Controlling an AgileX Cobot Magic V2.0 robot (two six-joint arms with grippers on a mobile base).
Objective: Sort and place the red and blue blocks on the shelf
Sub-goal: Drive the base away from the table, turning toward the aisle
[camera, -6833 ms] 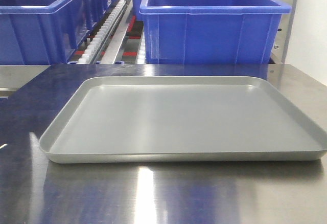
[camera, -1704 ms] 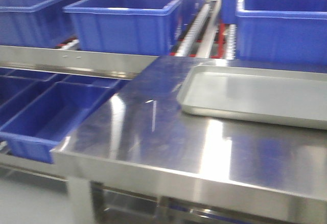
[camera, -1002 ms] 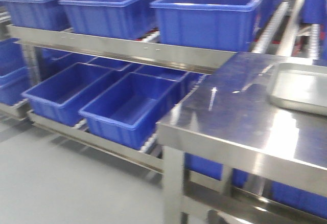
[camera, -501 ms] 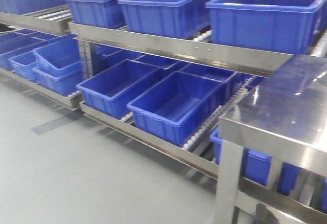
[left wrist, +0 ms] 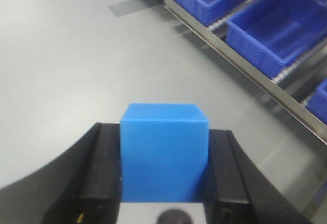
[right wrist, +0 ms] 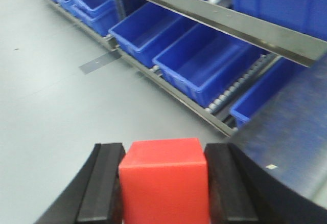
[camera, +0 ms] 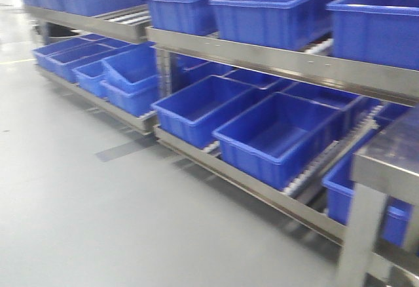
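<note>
Two blocks are recorded, one in each gripper. The blue block [left wrist: 163, 157] is pinched between the black fingers [left wrist: 104, 173] of the left gripper [left wrist: 164, 132] and is seen above the grey floor [left wrist: 61, 55]. The red block [right wrist: 164, 183] is clamped likewise in the right gripper [right wrist: 164, 150], with a finger pressed against each side. Both blocks are held well apart from the shelf [camera: 262, 54]. In the front view the shelf is observed as steel rails on two tiers, each loaded with large blue bins [camera: 255, 159]; the lower bins rest on rollers. A corner of the steel desk [camera: 393, 153] is noted at the right edge, just beside the lower tier.
</note>
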